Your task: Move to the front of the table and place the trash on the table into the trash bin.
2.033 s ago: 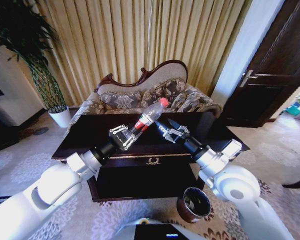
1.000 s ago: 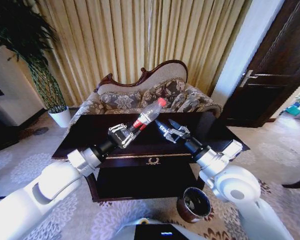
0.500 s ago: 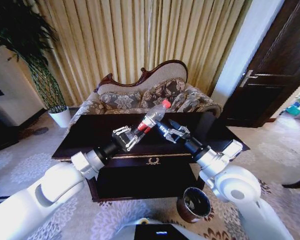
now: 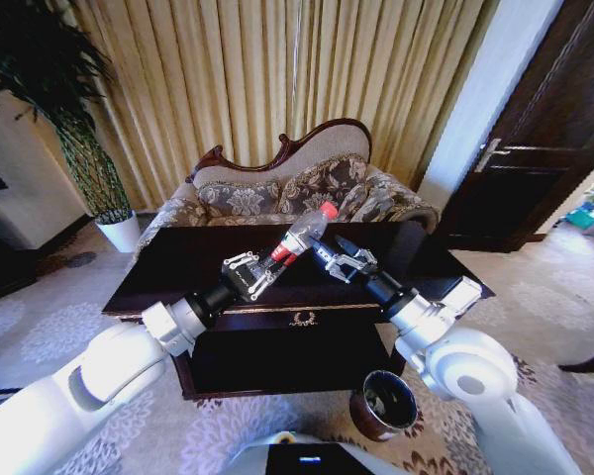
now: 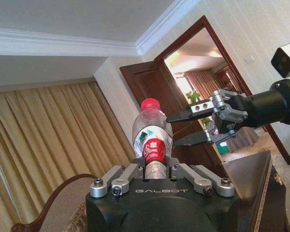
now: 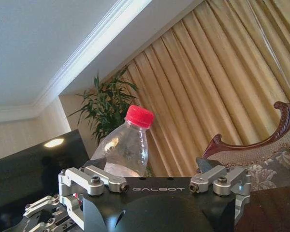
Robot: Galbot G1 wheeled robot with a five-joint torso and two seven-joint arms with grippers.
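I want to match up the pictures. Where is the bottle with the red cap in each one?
Head view: the plastic bottle is at the middle, tilted, above the table, held by the left end effector.
Left wrist view: bottle at centre, upright.
Right wrist view: bottle left of centre.
Shared landmark: the gold curtains, behind the bottle in all three.

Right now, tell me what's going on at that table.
The left hand is shut on the clear bottle, holding it by its lower end, red cap up, above the dark table. The right hand waits open right beside the bottle. The trash bin stands on the carpet in front of the table, on the robot's right.
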